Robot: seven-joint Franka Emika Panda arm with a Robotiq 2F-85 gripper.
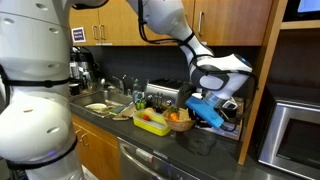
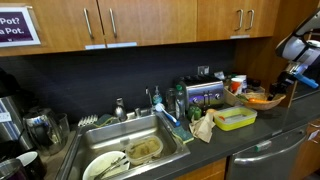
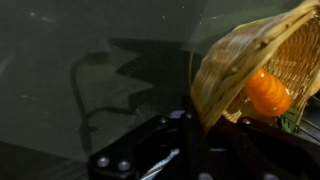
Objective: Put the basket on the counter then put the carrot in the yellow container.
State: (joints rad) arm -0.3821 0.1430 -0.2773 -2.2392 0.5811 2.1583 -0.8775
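The tan wicker basket [image 3: 235,65] fills the right of the wrist view, tilted, with the orange carrot [image 3: 268,93] lying inside it. My gripper [image 3: 203,128] is shut on the basket's rim. In both exterior views the basket [image 1: 179,121] [image 2: 259,99] is held low over the dark counter [image 1: 205,148] [image 2: 215,143]; I cannot tell whether it touches. The gripper [image 1: 203,110] reaches in from the basket's side. The yellow container [image 1: 152,123] [image 2: 237,119] stands on the counter right beside the basket and looks empty.
A sink [image 2: 135,152] with dirty dishes lies along the counter. A rectangular toaster [image 2: 203,95] stands against the back wall. A microwave [image 1: 296,132] sits past the wooden side panel. Wooden cabinets [image 2: 150,20] hang overhead.
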